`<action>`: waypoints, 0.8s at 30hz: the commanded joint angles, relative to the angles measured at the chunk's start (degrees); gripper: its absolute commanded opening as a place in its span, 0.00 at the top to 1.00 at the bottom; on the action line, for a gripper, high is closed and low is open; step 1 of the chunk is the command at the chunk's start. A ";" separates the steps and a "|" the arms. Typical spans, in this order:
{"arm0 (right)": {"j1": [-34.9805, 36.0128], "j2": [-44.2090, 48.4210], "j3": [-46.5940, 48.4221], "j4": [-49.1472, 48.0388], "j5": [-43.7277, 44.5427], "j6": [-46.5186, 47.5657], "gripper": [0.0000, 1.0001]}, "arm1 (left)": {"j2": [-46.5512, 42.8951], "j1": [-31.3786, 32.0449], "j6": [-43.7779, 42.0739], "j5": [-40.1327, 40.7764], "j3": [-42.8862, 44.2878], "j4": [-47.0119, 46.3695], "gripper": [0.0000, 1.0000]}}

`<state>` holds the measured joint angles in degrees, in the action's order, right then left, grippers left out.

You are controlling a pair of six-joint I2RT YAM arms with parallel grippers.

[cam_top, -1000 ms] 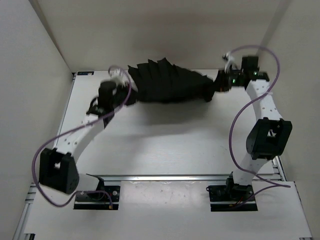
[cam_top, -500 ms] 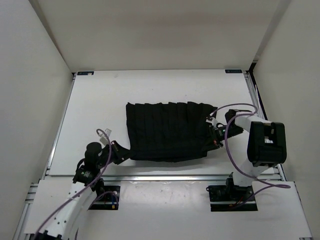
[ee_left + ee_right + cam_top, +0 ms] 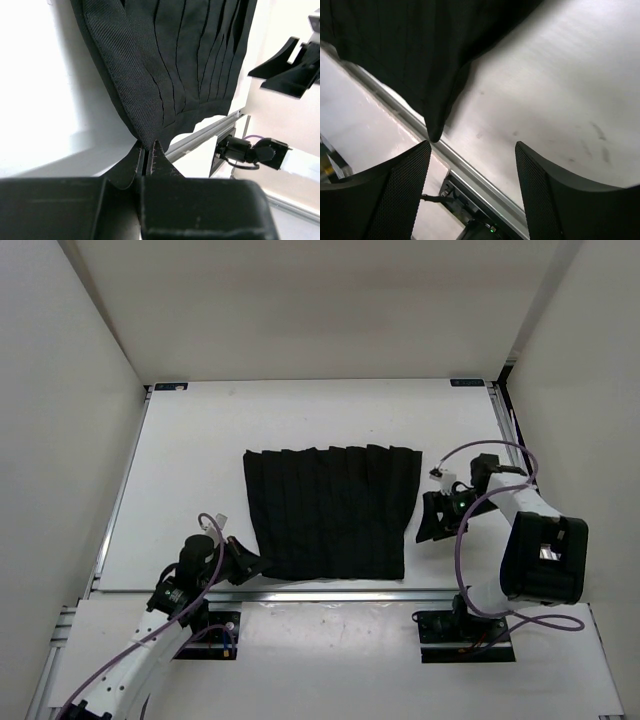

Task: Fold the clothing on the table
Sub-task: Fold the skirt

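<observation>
Left hand (image 3: 248, 566) pinches clothing (image 3: 328, 512) corner — right hand (image 3: 431, 524) open, beside it.

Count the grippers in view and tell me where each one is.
2. The left gripper is shut on the near-left corner of the clothing. The right gripper hangs open just off the clothing's right edge, holding nothing. No others seem hidden.

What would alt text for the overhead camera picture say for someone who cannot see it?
A black pleated garment lies spread flat on a white table. The left gripper pinches its near left corner; the right gripper, open, sits just beside its right edge.
</observation>
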<state>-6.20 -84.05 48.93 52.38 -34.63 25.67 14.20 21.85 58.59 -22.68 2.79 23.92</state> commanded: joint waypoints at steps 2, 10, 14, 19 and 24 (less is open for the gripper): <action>8.71 2.66 -4.09 -1.31 1.84 -1.66 0.28 | -1.10 -1.09 0.92 0.36 -1.73 -1.86 1.00; 23.16 1.70 -3.22 -3.34 6.25 -5.37 0.40 | -0.84 -1.81 -0.32 -1.23 -0.77 -0.01 1.00; 24.39 -1.46 -2.70 -2.64 7.56 -6.33 0.40 | -0.40 -0.49 0.21 -0.52 -1.03 -0.72 1.00; 26.85 -2.35 -2.34 -2.72 9.14 -7.56 0.47 | -0.22 -0.58 -0.40 -0.35 -0.76 0.42 1.00; 29.31 -2.69 -3.05 -4.30 11.07 -9.23 0.63 | -2.07 -0.93 0.48 -0.70 -1.21 0.42 1.00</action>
<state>21.93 -86.72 45.21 49.17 -25.34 17.96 13.04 21.12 58.98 -23.09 2.72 24.03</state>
